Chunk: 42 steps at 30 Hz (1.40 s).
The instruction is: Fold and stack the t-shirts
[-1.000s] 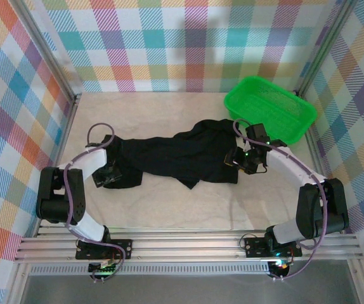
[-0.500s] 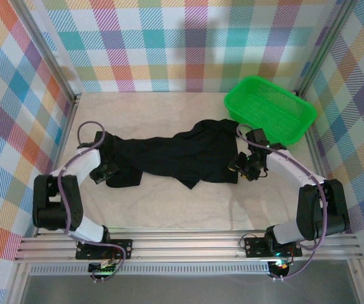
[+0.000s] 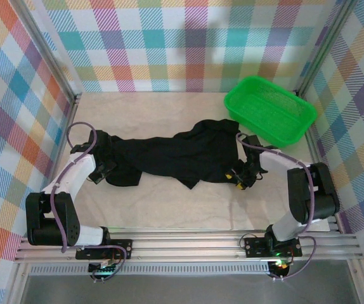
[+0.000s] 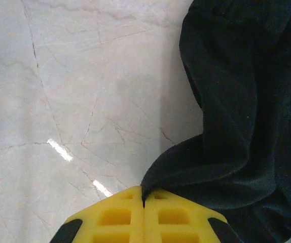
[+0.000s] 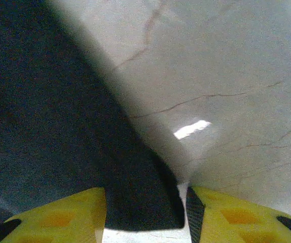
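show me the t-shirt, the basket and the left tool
t-shirt (image 3: 169, 155): top view, middle of the black cloth.
basket (image 3: 271, 107): top view, its bare green floor.
left tool (image 4: 144, 196): left wrist view, seam between the shut yellow fingertips, pinching the t-shirt's edge.

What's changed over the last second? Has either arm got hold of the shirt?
The left gripper rose slightly, lifting the left end of the t-shirt; it is shut on a cloth edge. The right gripper slid toward the near edge to the shirt's near right corner and stands open with that corner between its fingers, not yet clamped. The shirt's middle and right side and the green basket stayed put.
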Each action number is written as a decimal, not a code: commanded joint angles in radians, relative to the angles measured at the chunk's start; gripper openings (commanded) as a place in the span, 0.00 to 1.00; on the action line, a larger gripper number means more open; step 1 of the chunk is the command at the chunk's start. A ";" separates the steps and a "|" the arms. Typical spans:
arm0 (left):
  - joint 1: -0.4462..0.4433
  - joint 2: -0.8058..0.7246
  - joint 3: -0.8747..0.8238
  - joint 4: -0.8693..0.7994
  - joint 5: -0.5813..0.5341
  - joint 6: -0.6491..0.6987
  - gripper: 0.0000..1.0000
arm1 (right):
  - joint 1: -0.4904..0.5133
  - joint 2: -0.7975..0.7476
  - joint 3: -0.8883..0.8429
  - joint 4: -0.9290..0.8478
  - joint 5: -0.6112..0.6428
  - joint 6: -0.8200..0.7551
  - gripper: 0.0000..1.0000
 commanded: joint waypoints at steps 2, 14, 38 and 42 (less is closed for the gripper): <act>0.010 -0.037 0.026 -0.033 0.021 -0.015 0.00 | -0.001 0.016 0.013 0.010 -0.033 0.110 0.45; 0.012 -0.077 0.145 -0.021 0.114 -0.038 0.00 | 0.001 0.004 0.293 0.039 0.076 -0.035 0.00; 0.078 -0.231 0.959 0.211 -0.007 -0.243 0.00 | -0.096 -0.418 0.831 0.250 -0.076 -0.337 0.00; 0.078 -0.224 1.082 0.192 -0.029 -0.229 0.00 | -0.101 -0.483 0.834 0.260 -0.078 -0.320 0.00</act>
